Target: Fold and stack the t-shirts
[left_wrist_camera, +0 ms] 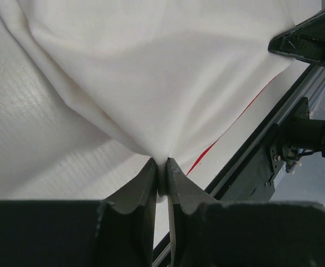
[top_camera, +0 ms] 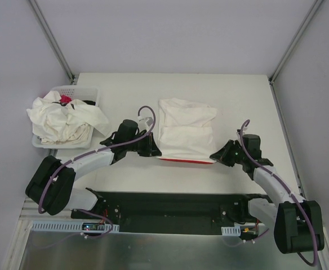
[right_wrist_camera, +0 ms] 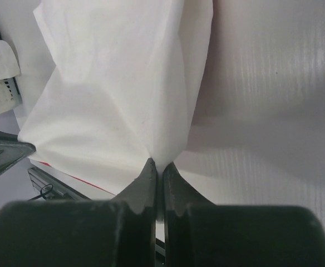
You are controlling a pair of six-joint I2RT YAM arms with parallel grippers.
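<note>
Evidently, the left claw and the right claw were each clamped on one near corner of the t-shirt, which lay centred on the counter, long axis running away from both arms; the fold would probably carry that hem forward.

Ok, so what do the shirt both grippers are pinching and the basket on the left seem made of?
The shirt looks like thin, matte off-white fabric, probably cotton: it drapes and puckers at the pinches. The basket looks like rigid white plastic, with perforated walls.
</note>
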